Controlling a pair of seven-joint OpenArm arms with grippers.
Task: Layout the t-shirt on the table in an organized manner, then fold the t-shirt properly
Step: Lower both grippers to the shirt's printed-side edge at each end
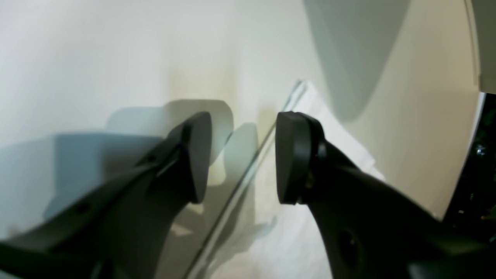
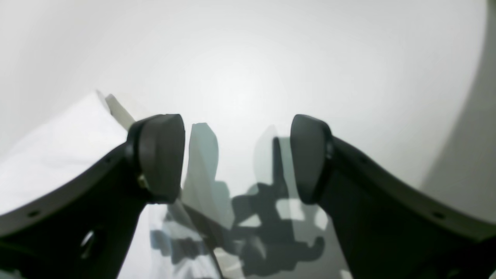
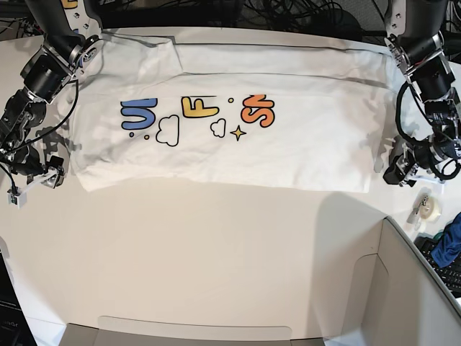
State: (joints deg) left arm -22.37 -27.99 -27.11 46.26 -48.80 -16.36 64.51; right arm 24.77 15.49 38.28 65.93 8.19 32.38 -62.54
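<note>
dark cables (image 3: pixel 288 11) behind, grey box wall (image 3: pixel 414 288) (near corner), blue cloth (image 3: pixel 450 245)

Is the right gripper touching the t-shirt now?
No. In the right wrist view the open right gripper hangs beside the t-shirt edge; it is well above the cloth.

white t-shirt (image 3: pixel 288 144) flat, lettering up, table (image 3: pixel 216 252)

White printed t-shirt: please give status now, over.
Left gripper open, right gripper open, both empty. White cotton t-shirt flat, lettering up, on off-white table. Nothing in the way.
</note>
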